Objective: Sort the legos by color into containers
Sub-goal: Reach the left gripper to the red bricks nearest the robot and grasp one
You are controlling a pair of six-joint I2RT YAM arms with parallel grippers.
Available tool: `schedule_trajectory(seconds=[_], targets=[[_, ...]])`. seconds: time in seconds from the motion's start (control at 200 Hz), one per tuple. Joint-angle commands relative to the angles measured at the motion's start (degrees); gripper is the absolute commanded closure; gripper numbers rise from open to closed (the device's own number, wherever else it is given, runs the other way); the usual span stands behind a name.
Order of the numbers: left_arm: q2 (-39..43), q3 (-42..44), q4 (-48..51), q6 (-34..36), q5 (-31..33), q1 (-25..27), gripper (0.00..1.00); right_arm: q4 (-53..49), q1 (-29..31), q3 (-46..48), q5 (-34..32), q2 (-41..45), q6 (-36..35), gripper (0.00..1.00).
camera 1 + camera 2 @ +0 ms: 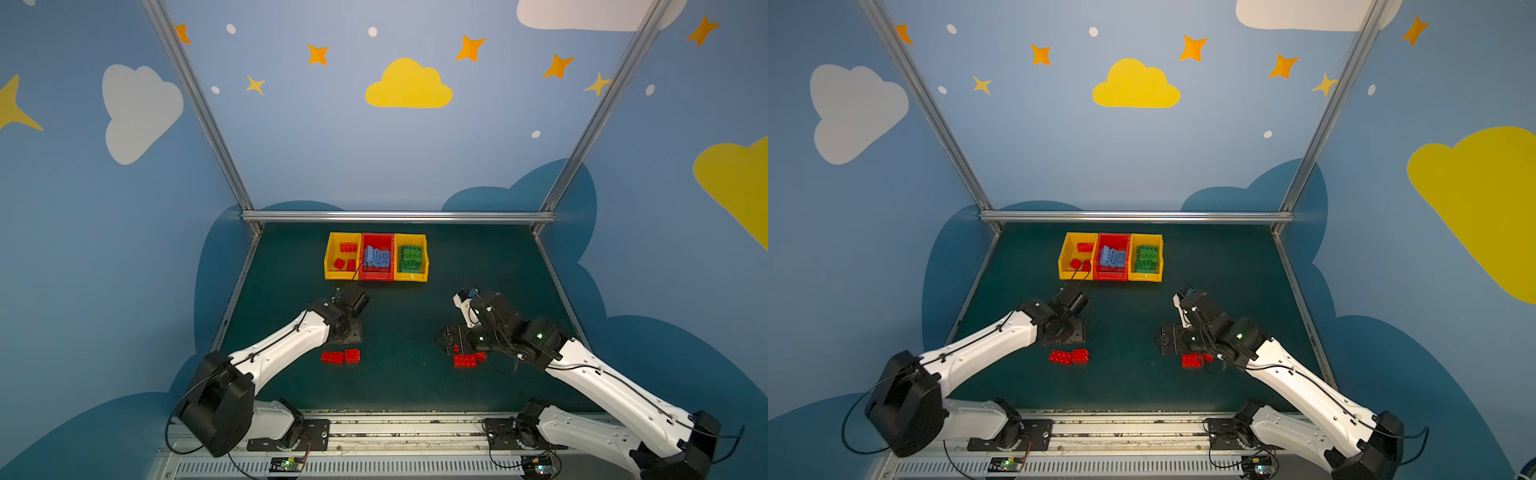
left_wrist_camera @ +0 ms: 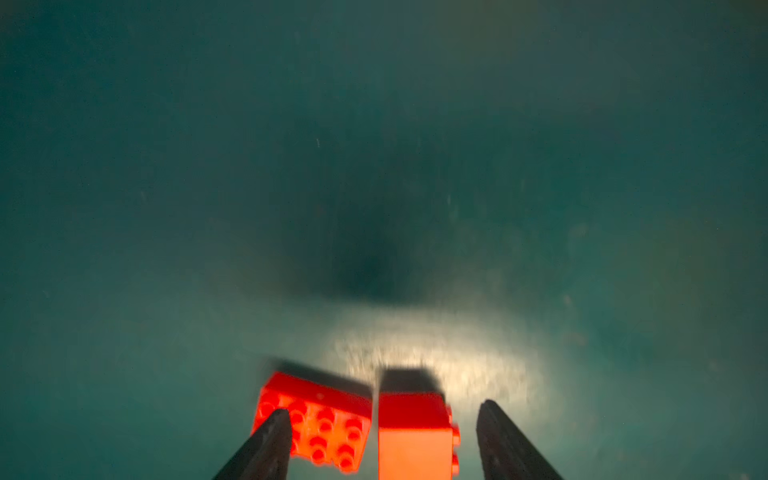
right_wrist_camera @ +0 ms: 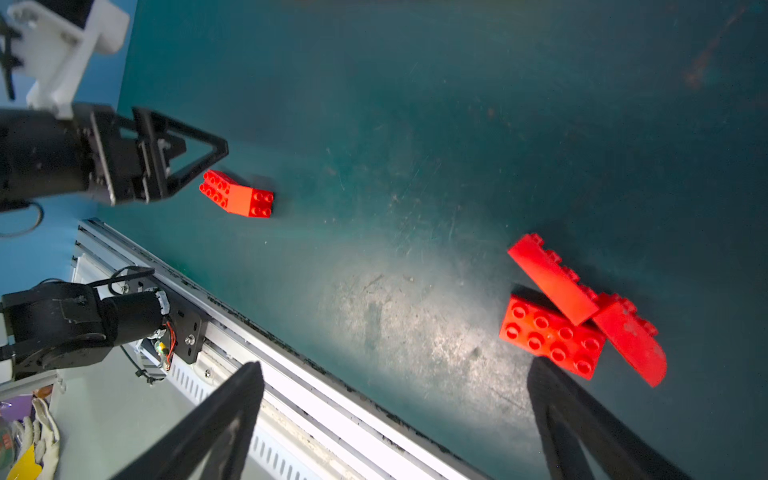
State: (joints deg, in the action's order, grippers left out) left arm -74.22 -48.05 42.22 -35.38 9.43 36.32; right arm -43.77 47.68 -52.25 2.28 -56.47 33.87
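We judge the sort nearly finished. In a top view the yellow bin at the left end (image 1: 340,275) holds red legos, the red bin (image 1: 380,277) light blue ones and the yellow bin at the right end (image 1: 410,277) green ones, all at the upper middle of the dark green table (image 1: 399,316). Only red bricks lie loose lower down. The step in hand is a pick by our left gripper (image 2: 385,409) from the pair at the bottom centre of the left wrist view. Its jaws stand apart and hold nothing. The finger at lower left (image 2: 270,440) overlaps the studs of the flat red brick (image 2: 328,415), and the finger at lower right (image 2: 507,440) stands clear of the red brick on its side (image 2: 415,432). The two bricks lie just beside each other, so closing from here would, we think, catch both. We do better to shift toward the lower right of that frame until the tipped brick alone sits between the fingers. Its studs face the lower-right finger, so we turn the wrist to meet its plain sides, close, lift straight and carry it to the left-end yellow bin. That view is blurred, so we cannot tell how near the tips are to the table. Our right gripper (image 3: 399,363) is spread wide and empty near the heap of three red bricks (image 3: 548,336) at the lower right of its wrist view.
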Motion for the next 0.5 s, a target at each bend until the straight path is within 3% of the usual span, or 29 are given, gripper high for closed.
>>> schedule_trajectory(seconds=[0.0,0.49], targets=[[3.1,2.7,-3.3,-5.4,-0.8,2.7,0.30,-1.0,1.9,0.6,-3.8,1.5,2.7,0.03],[-0.9,6.2,-6.6,-9.5,-0.6,8.5,0.31,-2.0,5.0,1.1,-7.2,2.0,4.0,0.03]])
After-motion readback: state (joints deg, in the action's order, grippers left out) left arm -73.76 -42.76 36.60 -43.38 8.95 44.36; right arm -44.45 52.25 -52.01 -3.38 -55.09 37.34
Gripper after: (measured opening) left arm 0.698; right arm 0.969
